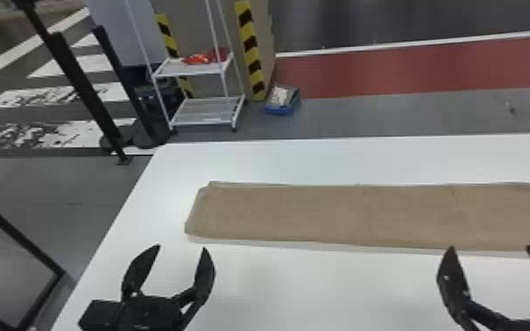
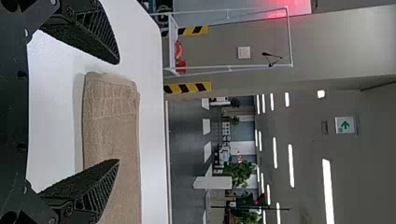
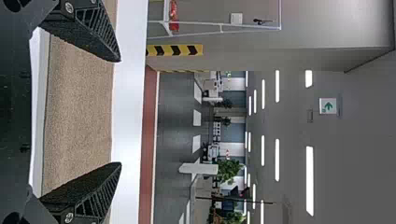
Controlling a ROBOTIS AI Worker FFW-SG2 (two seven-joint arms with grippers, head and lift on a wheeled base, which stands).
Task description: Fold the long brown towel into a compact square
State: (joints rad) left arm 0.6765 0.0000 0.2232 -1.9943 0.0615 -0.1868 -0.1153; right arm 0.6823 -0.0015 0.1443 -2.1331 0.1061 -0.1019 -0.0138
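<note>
Towel (image 1: 343, 215), long and brown, lying flat on the white table (image 1: 321, 290), stretched left to right as a strip. Left end squared off, a little slanted; right end runs past the edge of the head view. A sliver of a second layer peeks out along the far edge, near the left corner.

Left gripper (image 1: 182, 247): on the near side of the towel, by its left end. Fingers spread wide, nothing held. From the left wrist, the towel's end corner lies in the gap beyond the tips; one finger overlaps the brown cloth in that view, the other has white tabletop behind it.

Right gripper (image 1: 491, 247): well along toward the towel's right part, tips close to the near edge as seen from the head. Fingers also wide apart, holding nothing. From the right wrist, cloth runs across the whole gap and on behind both fingers. Height of the tips above the towel: cannot tell.
</note>
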